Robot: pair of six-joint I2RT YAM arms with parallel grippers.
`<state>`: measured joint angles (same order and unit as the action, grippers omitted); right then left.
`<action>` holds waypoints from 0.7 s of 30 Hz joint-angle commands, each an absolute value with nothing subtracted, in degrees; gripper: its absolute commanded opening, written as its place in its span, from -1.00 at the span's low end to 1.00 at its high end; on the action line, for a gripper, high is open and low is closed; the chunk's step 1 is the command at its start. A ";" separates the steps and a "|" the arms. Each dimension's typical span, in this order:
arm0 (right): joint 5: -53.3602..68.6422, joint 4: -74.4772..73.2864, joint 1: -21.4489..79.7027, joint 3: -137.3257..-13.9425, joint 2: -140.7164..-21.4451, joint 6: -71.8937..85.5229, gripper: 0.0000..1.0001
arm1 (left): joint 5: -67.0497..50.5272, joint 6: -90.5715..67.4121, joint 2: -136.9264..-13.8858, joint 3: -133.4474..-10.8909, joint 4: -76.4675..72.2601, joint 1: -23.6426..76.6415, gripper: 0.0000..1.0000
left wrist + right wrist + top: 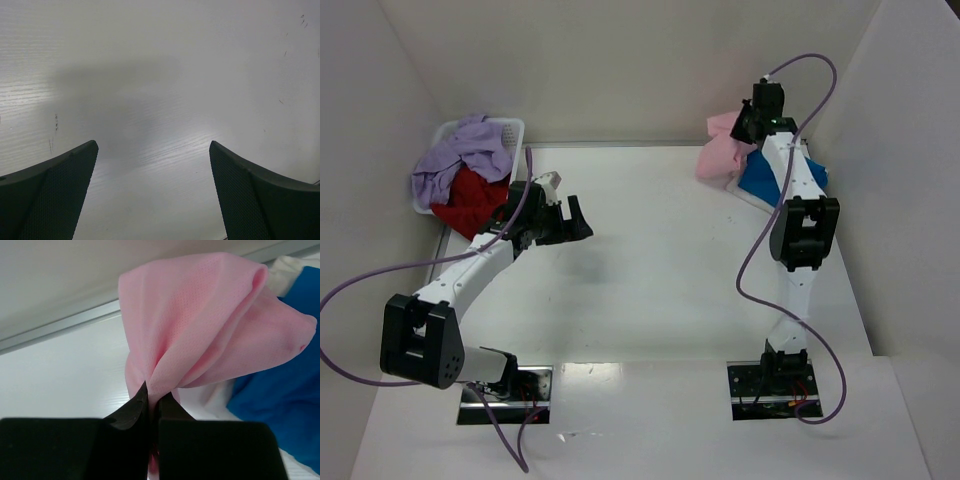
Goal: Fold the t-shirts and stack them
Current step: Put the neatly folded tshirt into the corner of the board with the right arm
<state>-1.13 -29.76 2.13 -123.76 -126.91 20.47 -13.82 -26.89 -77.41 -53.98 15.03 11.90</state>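
Right wrist view: right gripper [152, 392] is pinching the light pink t-shirt [200, 325] at the table's [650, 260] far-right corner, blue t-shirt [280, 405] beside it. Left gripper [152, 145] is hanging released. Lavender t-shirt [460, 155] and red t-shirt [470, 200] are lying bundled in the basket [515, 128]; folding is well under way.

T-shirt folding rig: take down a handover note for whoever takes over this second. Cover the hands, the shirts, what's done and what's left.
Left hand: open, empty, over the bare white table.
Right hand: shut on the soft light pink cloth t-shirt, held bunched at the far right corner.
Bright blue cloth t-shirt: far right, beside the pink one.
Red cloth t-shirt and lavender cloth t-shirt: crumpled in the white perforated plastic basket, far left.
Done: folded stack at the far right, blue on white.
Left: lay the pink one on the stack, then fold and stack the red and lavender ones.
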 commanded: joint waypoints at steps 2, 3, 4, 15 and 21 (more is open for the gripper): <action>-2.99 -32.52 -1.40 -124.46 -126.74 16.88 -1.00 | -14.77 -25.40 -77.87 -54.14 14.41 11.34 1.00; -2.99 -32.52 -2.71 -123.67 -125.96 16.88 -1.00 | -14.77 -25.40 -78.39 -54.14 14.41 11.34 1.00; -1.86 -32.00 -3.42 -122.10 -125.43 16.87 -1.00 | -14.77 -25.40 -78.40 -54.14 14.41 11.34 1.00; 0.35 -30.32 -9.05 -117.51 -118.66 15.64 -1.00 | -15.82 -25.40 -79.45 -54.14 13.36 11.34 1.00; 0.97 -31.55 -10.19 -118.83 -118.12 15.12 -1.00 | -15.82 -25.40 -79.45 -54.14 13.36 11.34 1.00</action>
